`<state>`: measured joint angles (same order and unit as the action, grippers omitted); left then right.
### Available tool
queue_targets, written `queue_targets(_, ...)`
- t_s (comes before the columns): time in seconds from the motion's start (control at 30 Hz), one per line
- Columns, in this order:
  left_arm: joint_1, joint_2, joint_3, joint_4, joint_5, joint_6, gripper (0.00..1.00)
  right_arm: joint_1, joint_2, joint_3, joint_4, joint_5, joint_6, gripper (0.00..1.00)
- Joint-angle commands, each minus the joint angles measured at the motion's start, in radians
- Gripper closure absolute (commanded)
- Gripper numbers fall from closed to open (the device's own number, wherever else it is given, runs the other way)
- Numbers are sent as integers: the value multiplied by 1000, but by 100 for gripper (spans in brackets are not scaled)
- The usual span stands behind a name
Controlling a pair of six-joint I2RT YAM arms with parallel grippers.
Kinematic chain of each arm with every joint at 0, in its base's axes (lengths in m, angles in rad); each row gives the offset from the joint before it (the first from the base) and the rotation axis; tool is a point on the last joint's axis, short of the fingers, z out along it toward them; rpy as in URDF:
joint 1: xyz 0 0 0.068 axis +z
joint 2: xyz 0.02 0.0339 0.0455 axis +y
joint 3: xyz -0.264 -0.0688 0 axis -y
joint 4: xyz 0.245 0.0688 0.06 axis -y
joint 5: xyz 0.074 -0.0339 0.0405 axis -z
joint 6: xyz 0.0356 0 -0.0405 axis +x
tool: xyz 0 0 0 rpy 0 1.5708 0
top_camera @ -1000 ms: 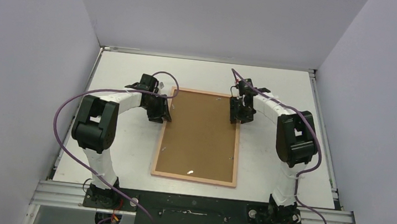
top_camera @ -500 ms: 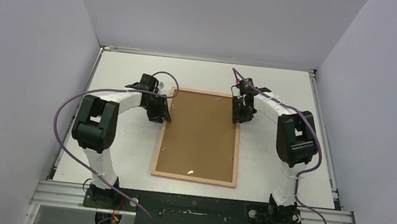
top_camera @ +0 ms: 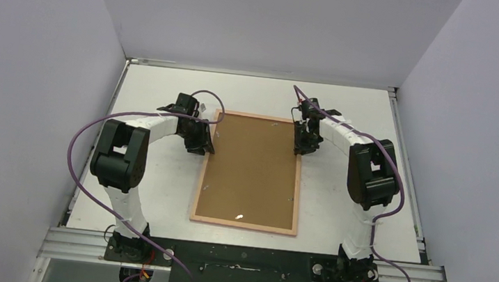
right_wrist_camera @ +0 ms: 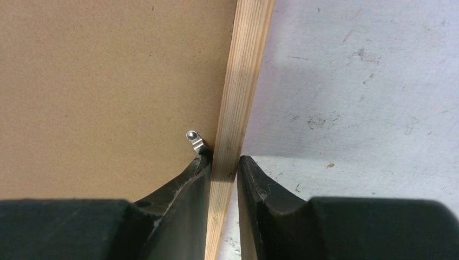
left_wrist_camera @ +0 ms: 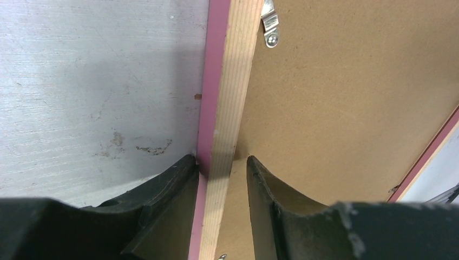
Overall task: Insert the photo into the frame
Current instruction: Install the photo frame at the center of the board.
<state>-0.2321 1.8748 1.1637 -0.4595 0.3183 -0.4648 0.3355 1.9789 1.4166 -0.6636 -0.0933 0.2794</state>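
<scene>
The frame (top_camera: 243, 224) lies face down in the middle of the table, with the brown backing panel (top_camera: 251, 169) seated in it. The photo is hidden. My left gripper (top_camera: 209, 139) straddles the left rail near its far end. In the left wrist view (left_wrist_camera: 221, 160) its outer finger touches the pink edge (left_wrist_camera: 212, 81), and the inner finger stands a small gap off the wood. My right gripper (top_camera: 301, 145) grips the right rail. In the right wrist view (right_wrist_camera: 223, 158) both fingers press the wooden rail (right_wrist_camera: 243, 70).
Small metal turn clips (left_wrist_camera: 269, 27) (right_wrist_camera: 195, 138) sit on the backing panel beside the rails. The white table top (top_camera: 158, 187) is ringed by grey walls. The arm bases stand at the near edge.
The right gripper's fingers have drawn together onto the right rail. The left arm and the frame have hardly moved.
</scene>
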Motion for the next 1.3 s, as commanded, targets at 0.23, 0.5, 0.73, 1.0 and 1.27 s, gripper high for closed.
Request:
queue_targets(0.23,-8,35,-68,-28,2,20,65,14,35,-10,29,90,63,76)
queue_targets(0.5,-8,30,-94,-40,-8,78,67,25,58,33,45,135,-60,57)
queue_targets(0.73,-7,45,-93,-40,-3,87,67,22,81,41,70,49,-69,70)
queue_targets(1.0,-7,48,-94,-38,-3,84,68,17,65,18,91,49,-32,78)
queue_targets(1.27,-7,50,-100,-30,1,78,68,13,66,-6,120,38,-11,84)
